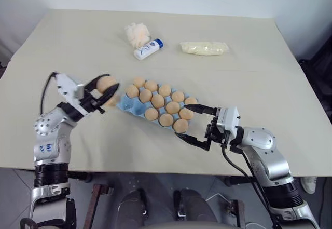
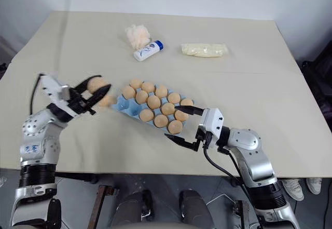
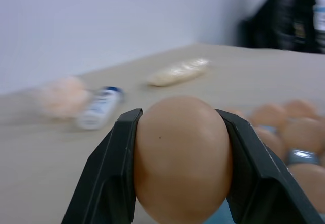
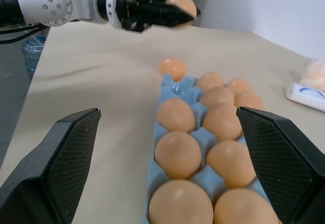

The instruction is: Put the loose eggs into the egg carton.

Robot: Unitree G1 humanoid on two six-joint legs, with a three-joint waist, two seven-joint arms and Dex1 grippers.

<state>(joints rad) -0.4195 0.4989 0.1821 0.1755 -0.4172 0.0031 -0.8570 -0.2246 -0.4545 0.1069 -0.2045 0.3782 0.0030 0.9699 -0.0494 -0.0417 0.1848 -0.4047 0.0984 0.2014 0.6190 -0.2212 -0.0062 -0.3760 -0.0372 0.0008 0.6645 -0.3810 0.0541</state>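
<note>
The egg [image 3: 182,158] is showing a smooth, matt tan shell with one tiny dark speck, and the left gripper's fingers [image 3: 109,176] gripping it are looking like matt black plastic. The egg carton [image 4: 175,89] is appearing as light blue moulded pulp, dull. The table [image 1: 249,94] is presenting a matt beige surface. The puff [image 1: 137,34] is looking fluffy, the tube [image 1: 148,49] glossy white plastic.
</note>
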